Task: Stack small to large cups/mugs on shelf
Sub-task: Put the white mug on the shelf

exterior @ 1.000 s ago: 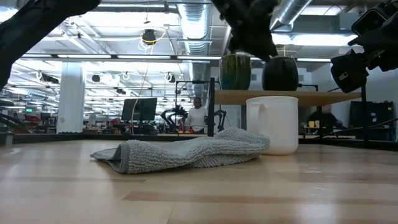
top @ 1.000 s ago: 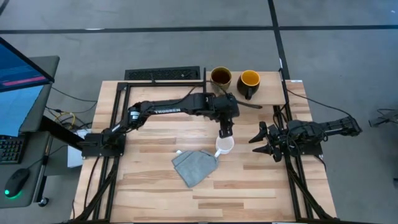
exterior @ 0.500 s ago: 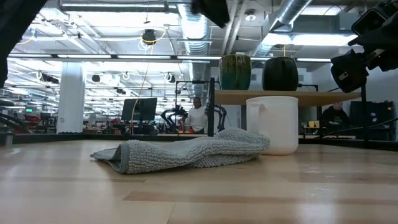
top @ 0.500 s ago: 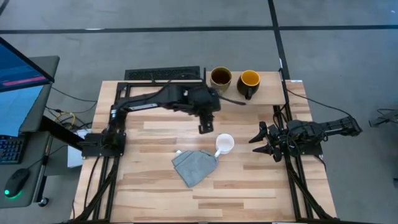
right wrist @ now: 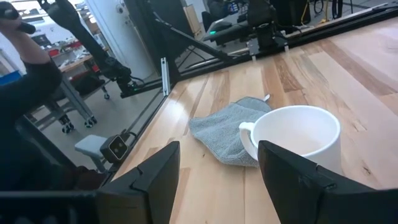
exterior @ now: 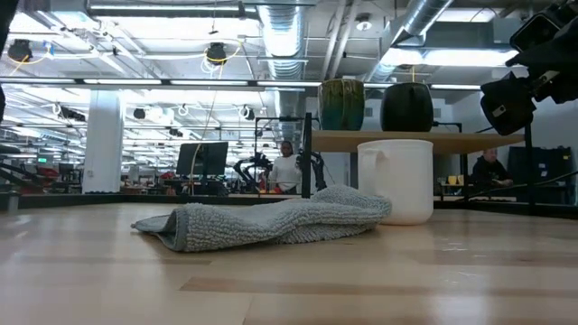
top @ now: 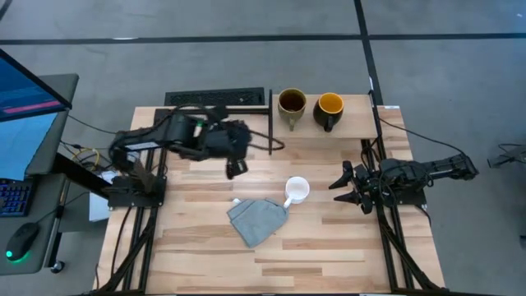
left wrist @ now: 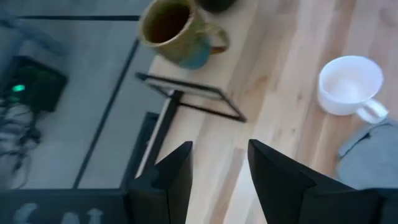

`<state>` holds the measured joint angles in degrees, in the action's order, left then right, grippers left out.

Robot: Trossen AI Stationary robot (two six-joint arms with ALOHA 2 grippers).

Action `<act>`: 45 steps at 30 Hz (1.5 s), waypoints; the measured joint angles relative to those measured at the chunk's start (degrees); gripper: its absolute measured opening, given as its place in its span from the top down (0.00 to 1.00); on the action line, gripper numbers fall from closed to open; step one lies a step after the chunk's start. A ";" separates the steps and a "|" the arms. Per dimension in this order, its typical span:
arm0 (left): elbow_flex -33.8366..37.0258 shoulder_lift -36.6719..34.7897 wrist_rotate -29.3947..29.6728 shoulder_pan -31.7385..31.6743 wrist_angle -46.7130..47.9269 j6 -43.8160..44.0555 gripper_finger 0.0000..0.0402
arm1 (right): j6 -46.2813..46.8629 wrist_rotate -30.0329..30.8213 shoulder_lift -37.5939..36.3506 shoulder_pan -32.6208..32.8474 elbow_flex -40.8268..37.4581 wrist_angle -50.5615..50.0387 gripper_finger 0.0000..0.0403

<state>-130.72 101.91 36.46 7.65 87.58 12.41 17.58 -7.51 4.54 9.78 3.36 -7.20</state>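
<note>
The white mug (top: 297,189) stands upright on its base on the tabletop, its handle toward the grey-blue cloth (top: 257,219); it also shows in the low view (exterior: 397,181). The olive mug (top: 291,103) and the dark mug with the yellow inside (top: 329,105) stand side by side on the shelf (top: 357,123). My left gripper (top: 237,168) is open and empty, up over the table left of the white mug. My right gripper (top: 341,186) is open and empty, just right of the white mug, which shows large in its wrist view (right wrist: 298,140).
The cloth (exterior: 271,221) lies crumpled on the table, one end against the white mug's side. The shelf's black metal upright (left wrist: 186,99) runs along its left edge, beside the olive mug (left wrist: 174,28). Bare planks lie toward the near edge. People stand in the room beyond.
My left gripper has drawn back from above the white mug toward the table's left edge, the arm folding back. The white mug and the cloth have stayed where they were.
</note>
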 joint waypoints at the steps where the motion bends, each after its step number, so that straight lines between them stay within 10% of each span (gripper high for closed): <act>1: 1.24 -1.08 1.72 0.91 0.36 1.21 0.64 | 0.00 0.00 -0.02 0.00 0.00 -0.01 0.41; 14: 34.72 -22.24 18.40 13.13 -0.61 22.51 0.64 | -0.02 0.00 0.00 0.00 0.01 0.00 0.41; 23: 67.66 -40.89 19.33 19.35 -25.66 16.65 0.64 | -0.11 0.04 -0.02 -0.01 0.01 0.03 0.41; 33: 97.07 -56.26 3.45 18.16 -69.49 -5.95 0.64 | -1.89 3.80 -0.02 -0.15 0.00 -0.04 0.41; 45: 110.72 -70.15 -8.48 15.62 -81.12 -11.31 0.64 | -2.60 9.17 -0.01 -0.17 -0.02 0.37 0.41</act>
<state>-20.00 31.76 27.97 23.27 6.46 1.09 14.98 1.66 4.52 9.61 3.33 -6.83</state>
